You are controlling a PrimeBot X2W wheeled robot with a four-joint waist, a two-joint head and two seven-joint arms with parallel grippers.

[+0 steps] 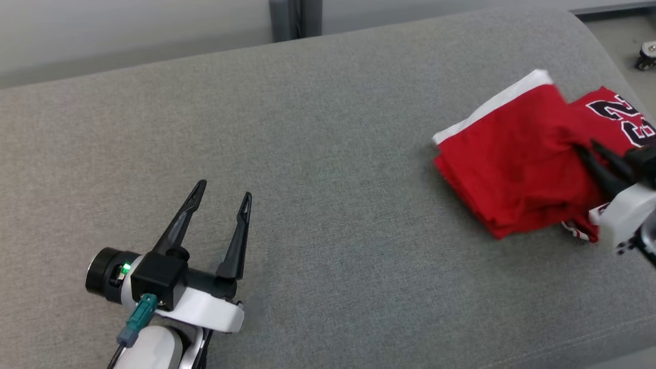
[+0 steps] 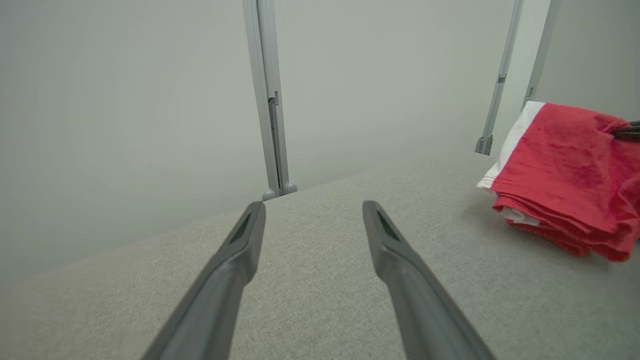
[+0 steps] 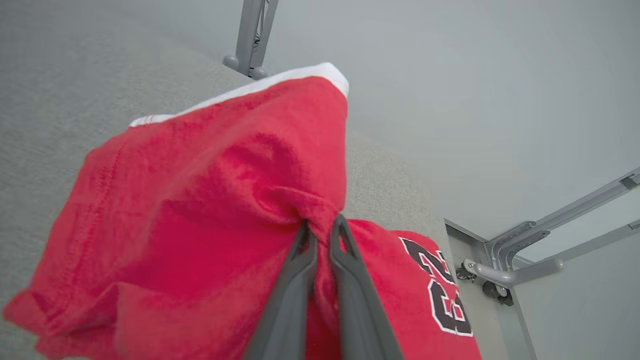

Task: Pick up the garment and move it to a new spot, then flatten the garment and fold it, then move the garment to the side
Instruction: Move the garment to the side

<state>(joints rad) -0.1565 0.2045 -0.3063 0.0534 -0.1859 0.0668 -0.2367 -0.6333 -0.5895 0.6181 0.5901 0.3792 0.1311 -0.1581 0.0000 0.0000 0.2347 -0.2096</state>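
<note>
The garment (image 1: 517,159) is a red jersey with a white hem and black numbers, folded into a thick stack at the far right of the grey padded surface (image 1: 318,154). My right gripper (image 1: 584,149) is shut on a pinched ridge of its top layer, and the cloth bunches between the fingers in the right wrist view at the gripper (image 3: 322,225) on the garment (image 3: 200,200). My left gripper (image 1: 223,190) stands open at the lower left, far from the jersey, with nothing between its fingers (image 2: 250,235). The garment (image 2: 565,170) shows at the right edge of the left wrist view.
A pale wall with a grey upright post (image 1: 287,18) runs behind the padded surface. The surface ends just past the jersey on the right, where floor and a caster wheel (image 1: 647,56) show. Grey metal frame bars (image 3: 530,245) stand beyond that edge.
</note>
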